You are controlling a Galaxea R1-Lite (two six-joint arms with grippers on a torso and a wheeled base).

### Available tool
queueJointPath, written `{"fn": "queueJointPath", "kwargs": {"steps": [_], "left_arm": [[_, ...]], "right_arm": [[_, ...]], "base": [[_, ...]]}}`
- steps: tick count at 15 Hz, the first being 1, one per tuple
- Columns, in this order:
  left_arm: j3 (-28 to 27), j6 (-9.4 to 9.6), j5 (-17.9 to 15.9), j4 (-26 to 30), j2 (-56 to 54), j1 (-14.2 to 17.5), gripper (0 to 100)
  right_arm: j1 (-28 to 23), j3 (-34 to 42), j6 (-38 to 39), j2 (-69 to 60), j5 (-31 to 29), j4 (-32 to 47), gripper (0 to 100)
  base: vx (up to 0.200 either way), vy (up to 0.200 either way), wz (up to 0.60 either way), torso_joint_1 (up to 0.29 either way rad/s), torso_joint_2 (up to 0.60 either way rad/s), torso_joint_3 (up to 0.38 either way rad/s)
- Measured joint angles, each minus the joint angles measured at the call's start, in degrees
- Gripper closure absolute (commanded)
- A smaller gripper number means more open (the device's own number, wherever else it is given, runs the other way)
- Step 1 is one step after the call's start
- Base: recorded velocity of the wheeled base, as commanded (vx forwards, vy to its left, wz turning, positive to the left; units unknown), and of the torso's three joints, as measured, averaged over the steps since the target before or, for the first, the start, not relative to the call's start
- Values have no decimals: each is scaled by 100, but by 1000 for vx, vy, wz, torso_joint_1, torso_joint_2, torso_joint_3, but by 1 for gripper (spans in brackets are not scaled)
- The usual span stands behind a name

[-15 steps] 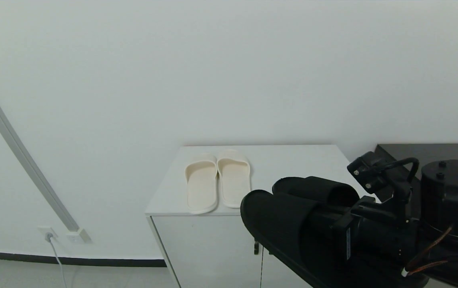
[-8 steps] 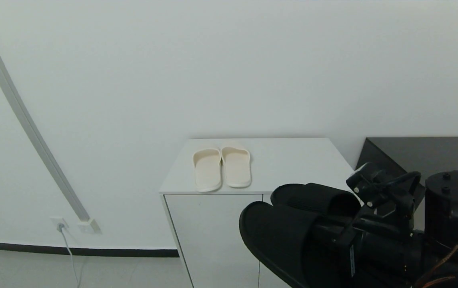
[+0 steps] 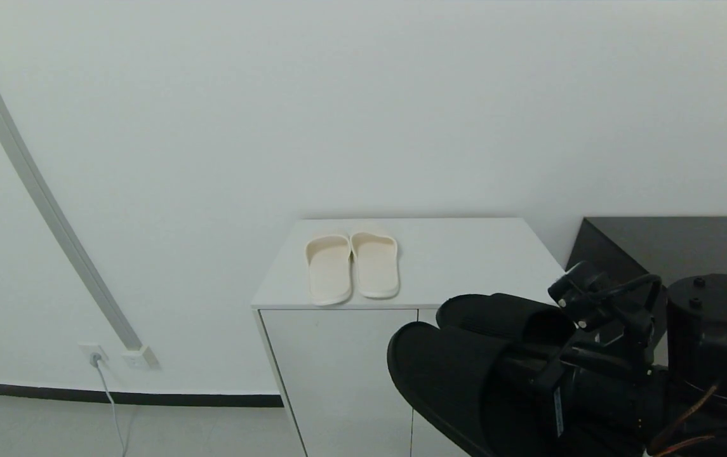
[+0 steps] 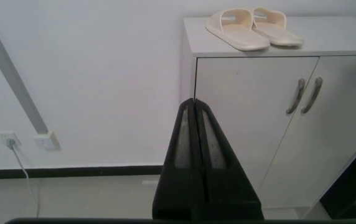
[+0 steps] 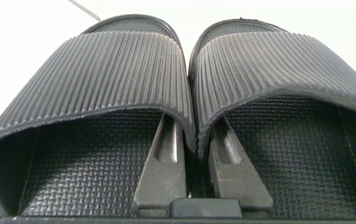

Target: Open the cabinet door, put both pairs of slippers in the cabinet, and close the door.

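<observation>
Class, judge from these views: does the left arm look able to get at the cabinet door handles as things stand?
Probably yes: the left gripper is shut on nothing, and the handles face it with open space between.

We see a plain white wall [image 3: 363, 95] across the upper part of the head view. A grey strip [image 3: 39, 184] runs slantwise down it from the upper left to a small white box [image 3: 140, 359] at lower left. Just beside that box is a wall socket [image 3: 91, 353], with a pale cable [image 3: 109, 406] hanging from it toward the floor [image 3: 52, 435]. A black skirting [image 3: 147, 399] edges the wall's foot. At mid right lies a dark flat top [image 3: 674, 244].
</observation>
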Motion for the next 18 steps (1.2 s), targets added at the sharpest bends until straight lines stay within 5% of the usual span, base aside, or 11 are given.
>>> {"fn": "queueJointPath", "kwargs": {"steps": [6, 7, 18], "left_arm": [[-1, 20, -18, 2, 0, -2, 100], [0, 30, -20, 5, 0, -2, 0], [0, 24, -20, 2, 0, 0, 0]], "right_arm": [[13, 29, -7, 83, 4, -9, 100], [13, 33, -10, 99, 6, -11, 100], [17, 167, -13, 24, 9, -22, 100]], "base": [[0, 0, 0, -135, 315, 176], [0, 0, 0, -222, 535, 305], [0, 0, 0, -209, 532, 324]]}}
